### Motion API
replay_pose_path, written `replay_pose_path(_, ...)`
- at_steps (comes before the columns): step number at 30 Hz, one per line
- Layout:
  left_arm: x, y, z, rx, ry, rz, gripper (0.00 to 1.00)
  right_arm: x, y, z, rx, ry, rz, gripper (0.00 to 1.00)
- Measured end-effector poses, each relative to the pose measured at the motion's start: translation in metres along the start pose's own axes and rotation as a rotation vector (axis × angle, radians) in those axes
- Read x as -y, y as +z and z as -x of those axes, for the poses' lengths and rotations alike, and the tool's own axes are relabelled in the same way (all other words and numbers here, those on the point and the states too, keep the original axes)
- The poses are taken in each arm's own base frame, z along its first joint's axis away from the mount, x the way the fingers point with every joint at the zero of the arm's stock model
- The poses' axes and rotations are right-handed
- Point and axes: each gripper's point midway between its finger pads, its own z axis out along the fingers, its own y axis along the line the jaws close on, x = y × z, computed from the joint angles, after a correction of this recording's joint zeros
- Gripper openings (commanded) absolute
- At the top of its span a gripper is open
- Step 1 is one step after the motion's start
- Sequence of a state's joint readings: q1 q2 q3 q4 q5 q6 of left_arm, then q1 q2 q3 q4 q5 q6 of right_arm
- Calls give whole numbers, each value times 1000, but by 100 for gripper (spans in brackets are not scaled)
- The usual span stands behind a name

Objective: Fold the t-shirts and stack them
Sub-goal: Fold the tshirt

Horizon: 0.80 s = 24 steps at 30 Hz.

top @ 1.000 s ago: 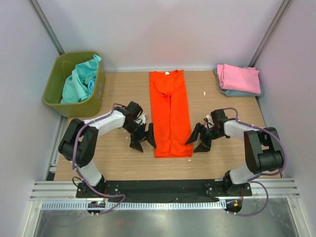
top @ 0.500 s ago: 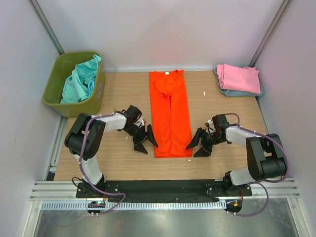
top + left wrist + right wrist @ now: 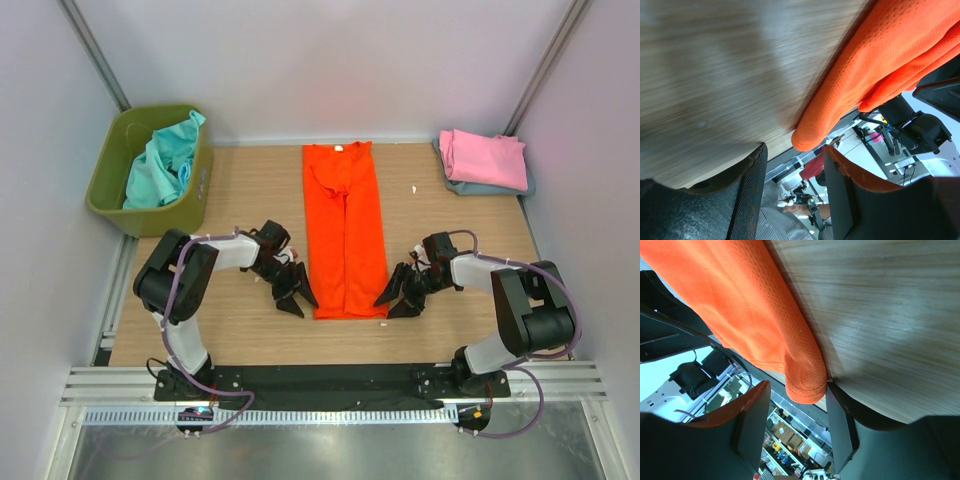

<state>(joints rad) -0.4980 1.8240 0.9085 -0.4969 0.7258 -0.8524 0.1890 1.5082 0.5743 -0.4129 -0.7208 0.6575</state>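
Orange cloth, the t-shirt (image 3: 345, 235), lies flat as a long narrow strip along the middle of the table (image 3: 240, 320), hem toward the arm bases. The left hand (image 3: 295, 296) and right hand (image 3: 398, 296) sit low at the two near hem corners, each about half open and closing with nothing gripped; the wrist views show a corner in each gap. Risk: a lower finger rides over the hem rather than under it and closes on one layer only. Uneven closure would skew the fold. The pink t-shirt (image 3: 485, 158) lies well apart.
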Motion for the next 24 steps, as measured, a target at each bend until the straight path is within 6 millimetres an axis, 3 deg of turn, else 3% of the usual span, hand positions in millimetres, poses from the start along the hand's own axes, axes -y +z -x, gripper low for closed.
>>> replay_pose_path(11,6,10,-4,-25,22,8,41,0,0,1,3,-2,-3,52)
replay_pose_path(14,5,11,-3,-23,19,13,28,2,0,2,8,-4,-12,35)
replay_pose_path(15,5,12,-2,-18,22,15,16,2,0,3,12,-6,-15,27)
replay_pose_path(18,3,14,3,1,35,21,0,2,1,4,14,-8,-14,18)
replay_pose_path(24,5,14,5,7,41,20,0,2,1,4,17,-20,-12,1)
